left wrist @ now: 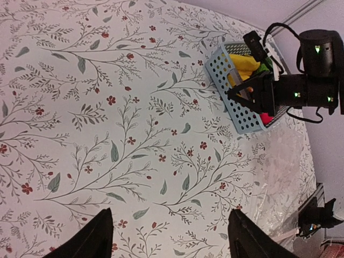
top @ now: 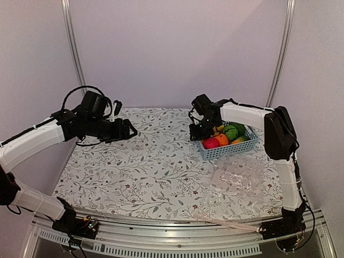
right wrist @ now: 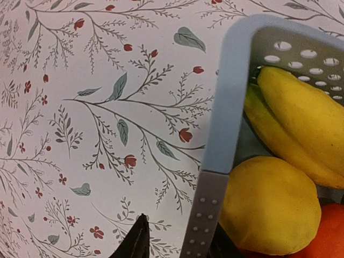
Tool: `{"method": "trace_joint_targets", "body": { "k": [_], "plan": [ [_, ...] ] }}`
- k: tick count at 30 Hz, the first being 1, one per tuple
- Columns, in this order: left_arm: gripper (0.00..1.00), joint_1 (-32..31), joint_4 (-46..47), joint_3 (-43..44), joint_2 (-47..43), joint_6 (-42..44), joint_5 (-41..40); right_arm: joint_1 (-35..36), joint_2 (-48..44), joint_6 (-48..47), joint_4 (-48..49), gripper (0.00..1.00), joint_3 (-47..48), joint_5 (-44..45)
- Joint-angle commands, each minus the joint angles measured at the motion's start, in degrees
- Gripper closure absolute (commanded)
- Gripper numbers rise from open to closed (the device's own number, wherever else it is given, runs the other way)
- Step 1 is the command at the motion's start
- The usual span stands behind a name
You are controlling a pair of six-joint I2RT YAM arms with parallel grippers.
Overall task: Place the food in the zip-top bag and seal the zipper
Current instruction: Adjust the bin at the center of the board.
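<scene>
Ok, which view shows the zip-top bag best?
Top external: the zip-top bag lies whole in view, nearer the arm bases than the basket. Left wrist catches only a faint crinkly part of it near the right edge. Right wrist shows none of it.

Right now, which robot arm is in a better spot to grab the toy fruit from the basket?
Right. The right gripper, open, hangs at the edge of the basket, close beside the round yellow fruit. The left gripper hovers over the table, well away from the basket.
</scene>
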Motion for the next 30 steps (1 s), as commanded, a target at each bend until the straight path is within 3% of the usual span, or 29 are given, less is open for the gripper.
{"method": "trace_joint_targets", "body": {
  "k": [1, 4, 6, 25, 27, 30],
  "plan": [
    [0.27, -0.86, -1.04, -1.06, -0.86, -0.48, -0.03, 0.69, 1.23, -1.75, -0.62, 0.77, 0.39, -0.20],
    [0.27, -0.81, -1.08, -1.45, -1.18, -0.69, -0.18, 2.35, 0.54, -3.89, 0.03, 0.95, 0.33, -1.88],
    [0.27, -0.80, -1.08, -1.88, -1.46, -0.46, -0.25, 4.42, 0.01, -7.55, 0.96, 1.00, 0.27, -3.04],
    [0.27, -0.80, -0.12, -3.15, -3.01, 0.94, -0.83, 20.73, -0.44, -22.24, 3.36, 1.00, -3.08, -18.68],
    [0.27, -0.85, 0.75, -3.28, -2.67, 1.21, -0.73, 22.06, -0.68, -22.94, 2.95, 0.96, -3.70, -16.23],
    [0.27, -0.85, 1.39, -2.42, -1.50, 1.53, -0.14, 22.26, -0.68, -21.68, 1.90, 0.73, -3.19, -14.13]
  ]
}}
